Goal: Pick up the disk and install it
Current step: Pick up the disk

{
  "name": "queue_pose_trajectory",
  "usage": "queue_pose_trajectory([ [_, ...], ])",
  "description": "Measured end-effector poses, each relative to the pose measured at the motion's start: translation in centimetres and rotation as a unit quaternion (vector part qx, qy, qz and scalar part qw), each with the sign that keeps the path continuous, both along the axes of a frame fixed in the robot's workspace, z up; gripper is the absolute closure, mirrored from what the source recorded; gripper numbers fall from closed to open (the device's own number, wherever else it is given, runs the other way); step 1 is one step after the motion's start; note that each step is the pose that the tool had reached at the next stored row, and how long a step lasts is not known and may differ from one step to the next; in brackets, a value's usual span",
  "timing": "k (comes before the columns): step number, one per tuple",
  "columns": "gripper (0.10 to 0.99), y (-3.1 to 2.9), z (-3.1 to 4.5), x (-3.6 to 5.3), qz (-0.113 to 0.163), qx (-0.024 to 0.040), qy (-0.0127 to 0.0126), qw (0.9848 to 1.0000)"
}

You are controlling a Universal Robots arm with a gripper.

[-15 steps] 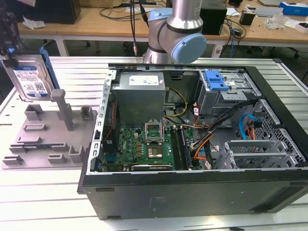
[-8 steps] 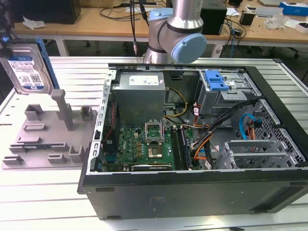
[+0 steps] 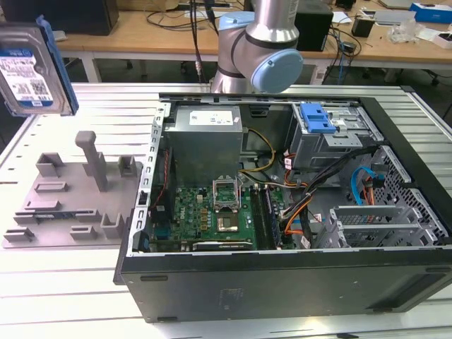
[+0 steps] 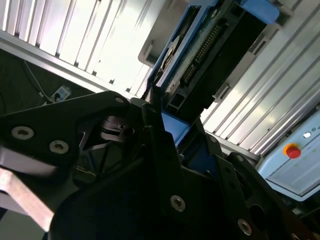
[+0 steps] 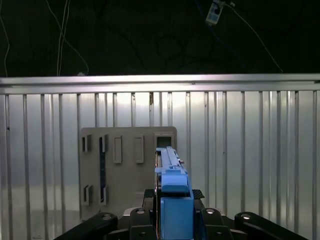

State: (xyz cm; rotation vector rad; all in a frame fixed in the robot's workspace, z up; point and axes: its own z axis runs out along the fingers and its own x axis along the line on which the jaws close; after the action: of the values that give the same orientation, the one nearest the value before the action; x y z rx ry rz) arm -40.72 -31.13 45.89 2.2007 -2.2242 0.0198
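Observation:
The disk, a silver hard drive with a blue-and-white label in a blue plastic bracket, hangs upright in the air at the exterior view's far left, above the grey fixture. In the first wrist view the disk is seen edge-on, rising out of my gripper, whose black fingers press on both of its sides. In the second wrist view the disk sticks out past the black gripper body, its connector side showing.
An open computer case lies on the slatted metal table, with a grey power-supply box, a motherboard and a drive bay with a blue latch. The arm's base stands behind the case. The grey fixture lies below the disk.

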Motion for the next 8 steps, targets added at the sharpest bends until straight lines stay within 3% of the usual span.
queue_pose_trajectory([
  [5,0.722,0.00,2.71,0.02,0.000,0.0000,0.0000,1.0000],
  [8,0.722,0.00,3.30,0.03,0.000,0.0000,0.0000,1.0000],
])
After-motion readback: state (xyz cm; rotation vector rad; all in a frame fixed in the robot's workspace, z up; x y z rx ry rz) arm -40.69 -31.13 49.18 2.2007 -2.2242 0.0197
